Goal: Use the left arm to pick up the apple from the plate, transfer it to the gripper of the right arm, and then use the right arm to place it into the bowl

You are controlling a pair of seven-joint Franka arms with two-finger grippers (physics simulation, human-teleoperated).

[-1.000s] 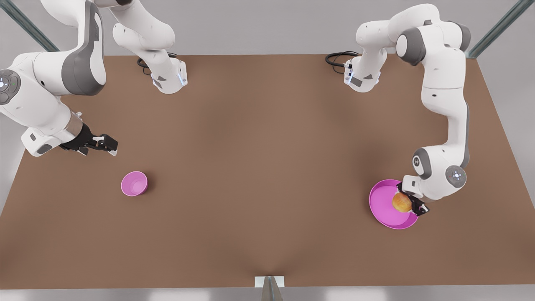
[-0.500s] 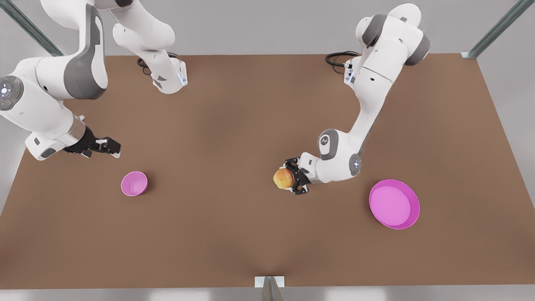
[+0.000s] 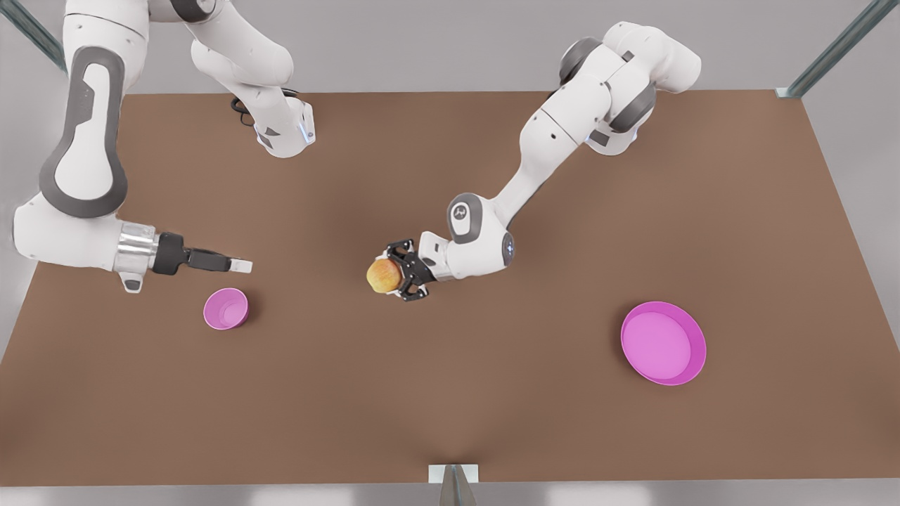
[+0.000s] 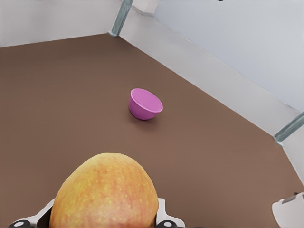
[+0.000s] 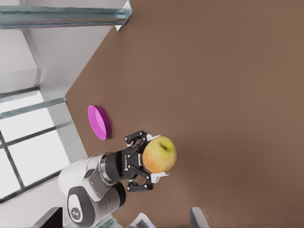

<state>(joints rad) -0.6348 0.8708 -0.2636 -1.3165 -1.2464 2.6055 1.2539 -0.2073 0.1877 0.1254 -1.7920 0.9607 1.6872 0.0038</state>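
Note:
The yellow-orange apple (image 3: 380, 275) hangs above the middle of the table, and my left gripper (image 3: 395, 274) is shut on it. Close up in the left wrist view, the apple (image 4: 105, 194) sits between the fingertips, with the small pink bowl (image 4: 145, 104) beyond it. The bowl (image 3: 226, 309) stands toward the front view's left. My right gripper (image 3: 239, 266) hovers just above it, open and pointing level at the apple. From the right wrist, the apple (image 5: 159, 154) sits in the black claw, with the plate (image 5: 99, 122) behind. The wide plate (image 3: 664, 343) lies bare at the front view's right.
Both arm bases (image 3: 285, 133) stand along the brown table's back edge, with a black cable beside one. Metal posts (image 3: 837, 49) rise at the back corners. A small white bracket (image 3: 453, 474) sits at the middle of the front edge.
The left arm lifted the apple off the plate and carried it toward the front view's left, to mid-table. The right gripper swung level and moved a little toward the apple.

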